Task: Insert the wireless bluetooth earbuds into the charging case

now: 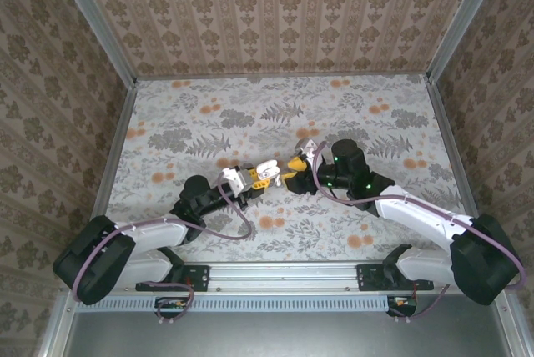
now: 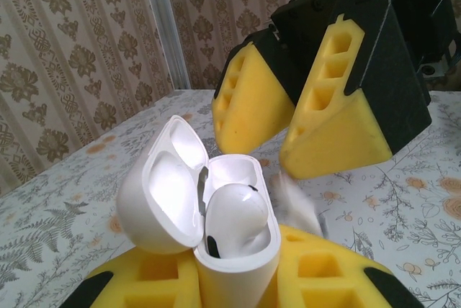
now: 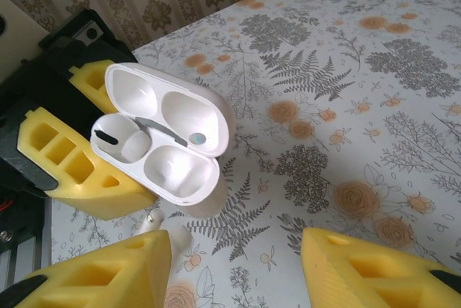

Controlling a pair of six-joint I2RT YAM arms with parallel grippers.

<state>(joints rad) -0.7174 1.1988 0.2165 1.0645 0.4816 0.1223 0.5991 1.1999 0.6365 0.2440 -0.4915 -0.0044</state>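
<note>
Open and upright, the glossy white charging case (image 2: 238, 272) sits pinched at its base between the yellow pads of the left tool (image 1: 257, 177), over the middle of the floral desk (image 3: 374, 92). Its hinged lid (image 2: 169, 178) is swung fully back, with both hollows bare. One white earbud (image 2: 238, 211) is seated in a well. The neighbouring well (image 3: 176, 168) is empty. A small white piece (image 3: 155, 225), possibly the second earbud, is in the air just beside the case, too blurred to identify.
</note>
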